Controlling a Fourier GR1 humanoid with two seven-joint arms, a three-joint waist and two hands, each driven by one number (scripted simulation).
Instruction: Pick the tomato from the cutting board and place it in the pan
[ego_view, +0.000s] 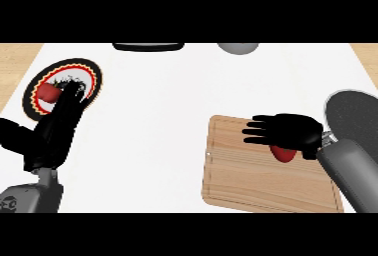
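Fingers (260, 131) of our right hand (291, 131) spread straight over the tomato (282, 153), holding nothing; it lies on the cutting board (251, 170). Pan (356, 120) sits at three o'clock; our left hand (65, 112) rests open at nine, on the plate (88, 75).

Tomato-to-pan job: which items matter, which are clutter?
Job: red tomato, partly under the right hand; light wooden cutting board; dark grey round pan.

Clutter: round black-rimmed patterned plate holding a red item; left hand over it.

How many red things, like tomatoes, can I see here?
2. One red item lies on the cutting board under the right hand; another sits on the plate, far left.
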